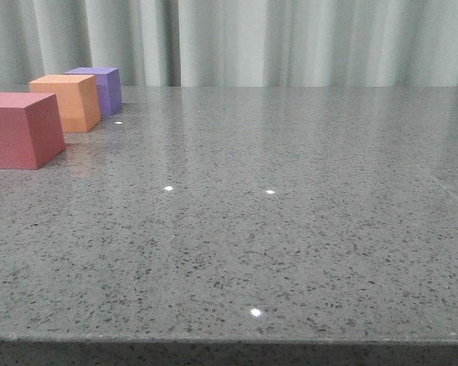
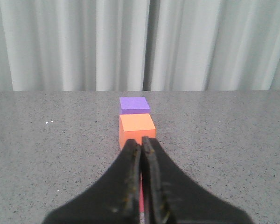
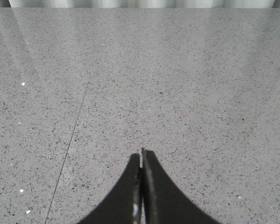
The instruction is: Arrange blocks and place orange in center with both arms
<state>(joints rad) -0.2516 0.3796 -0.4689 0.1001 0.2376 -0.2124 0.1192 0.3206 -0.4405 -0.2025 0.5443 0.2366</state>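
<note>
Front view: three cubes stand in a row on the far left of the grey speckled table (image 1: 290, 229), the row running away from the camera toward the pale pleated curtain (image 1: 290, 42). Nearest is the pinkish-red cube (image 1: 19, 130); behind it the orange cube (image 1: 67, 101); farthest back the purple cube (image 1: 99, 88). The orange cube thus occupies the middle place of the three. The orange and purple cubes look to be touching or nearly so, while a narrow gap seems to separate the pinkish-red cube from the orange one (the oblique angle makes either contact hard to confirm). Neither arm appears in this view.

Left wrist view: the left gripper (image 2: 141, 143) is clenched, its two black fingers pressed together with only a thin seam between them, and nothing is held. Directly beyond the tips sits the orange cube (image 2: 136, 128), with the purple cube (image 2: 134, 105) just behind it. A thin sliver of pinkish-red (image 2: 141, 203) shows through the seam low between the fingers, presumably the third cube beneath the gripper.

Right wrist view: the right gripper (image 3: 141, 154) is likewise clenched and grasps nothing. It hangs over bare table (image 3: 177, 84), where a fine straight seam line (image 3: 70, 144) crosses the surface.
</note>
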